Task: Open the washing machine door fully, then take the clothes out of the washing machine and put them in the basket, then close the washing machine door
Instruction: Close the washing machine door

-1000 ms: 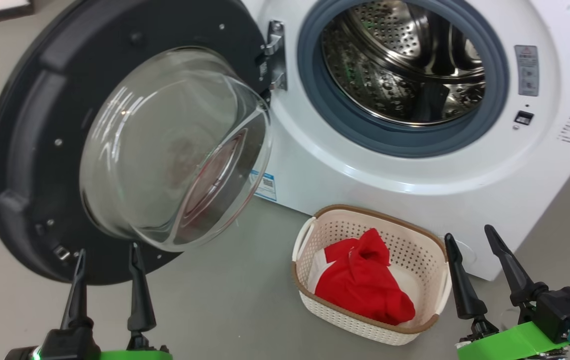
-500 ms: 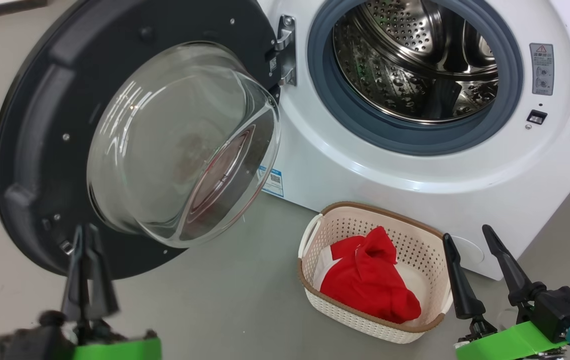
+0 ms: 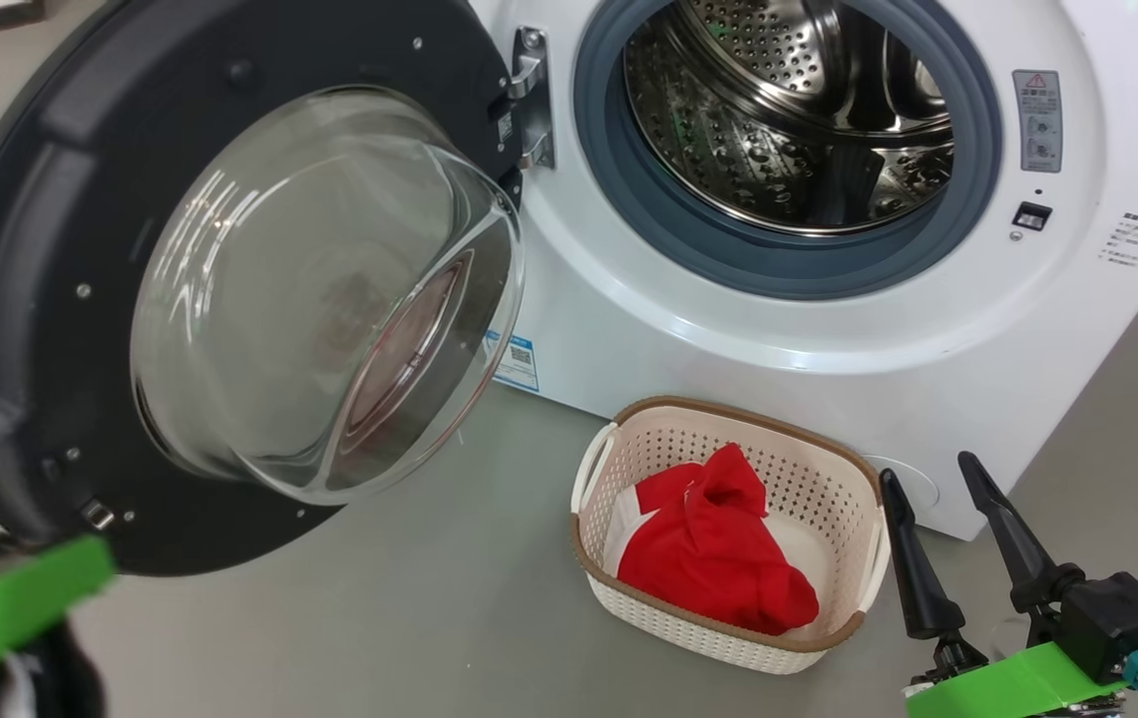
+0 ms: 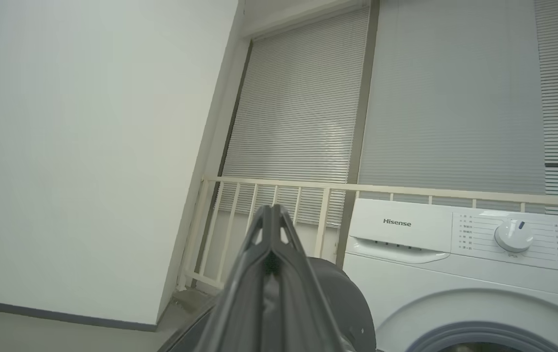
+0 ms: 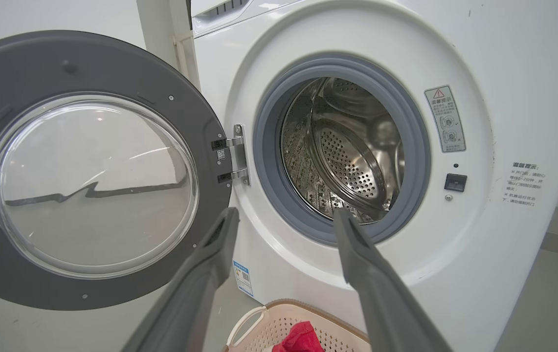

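Left to right. The left arm (image 3: 10, 603) is a green blur by the lower rim of the washing machine door (image 3: 309, 289); the left gripper (image 4: 271, 215) has its fingers pressed together, holding nothing. The door stands wide open on its hinge (image 3: 529, 100); the drum (image 3: 788, 130) of the washing machine (image 3: 728, 349) looks empty. The clothes (image 3: 718, 558) lie in the basket (image 3: 798, 479) on the floor (image 3: 379, 618) at the machine's front. The right gripper (image 3: 928, 471) hangs spread wide, empty, just right of the basket. We judge closing is in hand — push the black rim far from the hinge, not the glass. The left wrist view adds the control knob (image 4: 514, 235); the right wrist view looks into the open drum.
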You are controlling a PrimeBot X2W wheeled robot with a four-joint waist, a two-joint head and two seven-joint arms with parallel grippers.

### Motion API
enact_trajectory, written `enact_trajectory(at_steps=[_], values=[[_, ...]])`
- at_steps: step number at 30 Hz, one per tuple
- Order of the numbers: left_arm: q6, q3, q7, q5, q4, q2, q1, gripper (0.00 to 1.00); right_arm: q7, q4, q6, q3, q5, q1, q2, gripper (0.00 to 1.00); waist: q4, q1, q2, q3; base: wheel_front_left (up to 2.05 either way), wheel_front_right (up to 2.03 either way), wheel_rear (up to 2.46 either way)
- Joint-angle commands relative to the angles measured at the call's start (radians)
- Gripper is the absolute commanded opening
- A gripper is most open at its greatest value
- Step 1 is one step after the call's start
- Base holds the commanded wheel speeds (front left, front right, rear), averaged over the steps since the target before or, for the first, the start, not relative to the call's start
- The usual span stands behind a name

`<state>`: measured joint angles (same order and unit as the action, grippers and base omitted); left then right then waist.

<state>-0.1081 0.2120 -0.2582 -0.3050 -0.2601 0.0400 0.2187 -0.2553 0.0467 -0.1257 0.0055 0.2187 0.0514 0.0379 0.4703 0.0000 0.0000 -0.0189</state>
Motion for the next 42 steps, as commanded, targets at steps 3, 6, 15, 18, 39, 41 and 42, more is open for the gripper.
enact_trajectory(at_steps=[3, 6, 15, 18, 39, 41, 42], values=[[0.046, 0.118, -0.004, -0.093, 0.047, 0.014, 0.088, 0.00, -0.006, -0.018, -0.005, 0.023, -0.002, -0.036, 0.012, 1.00, -0.012, 0.0000, 0.0000, 0.008, 0.00, 0.00, 0.00], [0.077, 0.173, -0.003, -0.197, 0.146, 0.016, 0.142, 0.00, -0.006, -0.015, -0.005, 0.022, -0.003, -0.029, 0.012, 1.00, -0.019, 0.0000, 0.0000, 0.017, 0.00, 0.00, 0.00], [0.117, 0.274, 0.132, -0.373, 0.444, 0.162, 0.328, 0.00, -0.006, -0.012, -0.005, 0.031, -0.010, -0.018, 0.012, 1.00, -0.040, 0.0000, 0.0000, 0.036, 0.00, 0.00, 0.00], [0.118, 0.305, 0.207, -0.454, 0.547, 0.193, 0.395, 0.00, -0.006, -0.010, -0.005, 0.032, -0.011, -0.014, 0.012, 1.00, -0.049, 0.0000, 0.0000, 0.041, 0.00, 0.00, 0.00], [0.029, 0.285, 0.651, -0.589, 1.075, 0.363, 0.590, 0.00, -0.006, -0.010, -0.005, 0.043, -0.027, 0.005, 0.012, 1.00, -0.097, 0.0000, 0.0000, 0.043, 0.00, 0.00, 0.00], [0.035, 0.261, 0.683, -0.576, 1.082, 0.374, 0.588, 0.00, -0.006, -0.012, -0.005, 0.042, -0.028, 0.006, 0.012, 1.00, -0.098, 0.0000, 0.0000, 0.041, 0.00, 0.00, 0.00], [0.036, 0.260, 0.694, -0.580, 1.086, 0.375, 0.590, 0.00, -0.006, -0.012, -0.005, 0.042, -0.028, 0.007, 0.012, 1.00, -0.098, 0.0000, 0.0000, 0.040, 0.00, 0.00, 0.00]])
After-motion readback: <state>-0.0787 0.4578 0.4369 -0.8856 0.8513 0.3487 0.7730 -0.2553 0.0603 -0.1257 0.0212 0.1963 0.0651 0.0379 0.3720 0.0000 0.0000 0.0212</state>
